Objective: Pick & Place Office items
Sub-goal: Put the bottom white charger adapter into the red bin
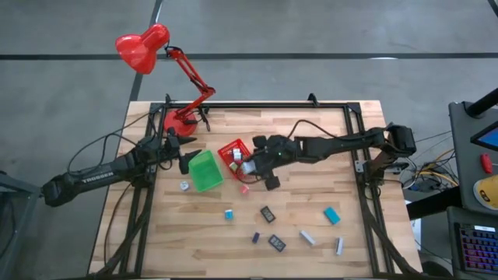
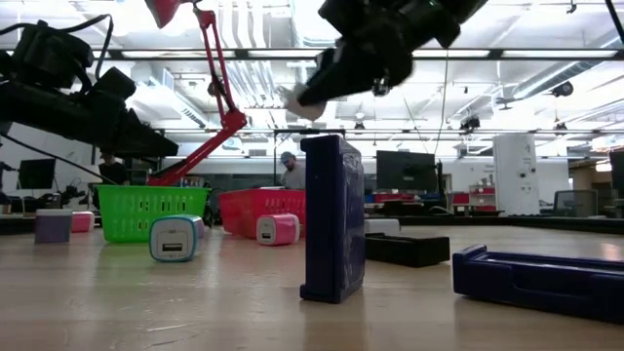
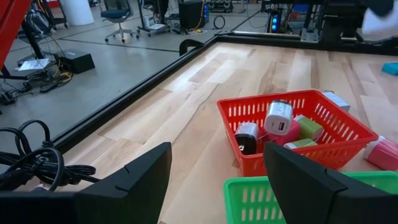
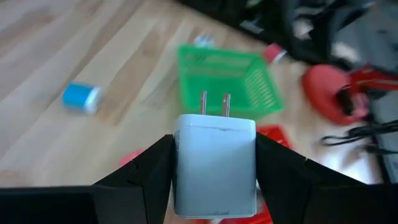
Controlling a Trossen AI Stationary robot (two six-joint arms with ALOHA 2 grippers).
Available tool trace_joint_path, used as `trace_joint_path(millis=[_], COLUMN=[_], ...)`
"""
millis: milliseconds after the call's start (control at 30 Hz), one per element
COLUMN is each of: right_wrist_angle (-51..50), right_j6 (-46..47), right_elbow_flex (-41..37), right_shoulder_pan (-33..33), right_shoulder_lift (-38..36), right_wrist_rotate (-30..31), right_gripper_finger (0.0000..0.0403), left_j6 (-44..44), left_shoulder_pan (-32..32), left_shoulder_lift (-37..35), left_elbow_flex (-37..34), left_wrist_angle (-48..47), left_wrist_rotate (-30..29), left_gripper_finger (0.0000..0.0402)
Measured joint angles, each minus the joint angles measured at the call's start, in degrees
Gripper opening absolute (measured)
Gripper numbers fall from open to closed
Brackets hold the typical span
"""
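My right gripper (image 1: 255,161) hangs above the table beside the red bin (image 1: 231,148), shut on a white plug-in charger block (image 4: 216,165) with two metal prongs. The red bin (image 3: 273,99) holds several small chargers. The green bin (image 1: 206,171) stands on the table just left of it. Loose office items lie on the wood nearer the front: a pink block (image 1: 243,187), a blue-and-white one (image 1: 229,213), black pieces (image 1: 268,214), a teal block (image 1: 332,215) and grey-white sticks (image 1: 307,236). My left gripper (image 1: 185,159) waits open by the green bin's left side. My right gripper pinches the white charger by its two opposite side faces (image 4: 181,168) between its two fingers. The fingers come from the table's right, slanting down. The prongs (image 4: 214,102) point away from the gripper, along the fingers. The charger is lifted clear of the table.
A red desk lamp (image 1: 144,48) stands with its base (image 1: 180,124) at the far left corner, its arm reaching over the table's far edge. A black frame rail (image 1: 257,105) runs round the table. A small white item (image 1: 184,186) lies left of the green bin.
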Motion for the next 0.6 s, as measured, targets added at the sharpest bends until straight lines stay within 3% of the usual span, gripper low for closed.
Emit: trace_joint_path(millis=[333,600], right_wrist_angle=[12.1,15.1], right_j6=[6.9,6.9], right_elbow_flex=[-1.9,-3.1], right_shoulder_pan=[-2.7,-3.3], right_shoulder_lift=[0.1,7.2], right_wrist_rotate=[0.9,0.6], right_gripper_finger=[0.0194,0.0194], left_j6=[0.0,0.0], left_shoulder_pan=[0.0,0.0], left_shoulder_lift=[0.0,0.1], left_elbow_flex=[0.0,0.0], left_wrist_angle=[0.0,0.0], left_wrist_rotate=[0.0,0.0], left_gripper_finger=[0.0257,0.0257])
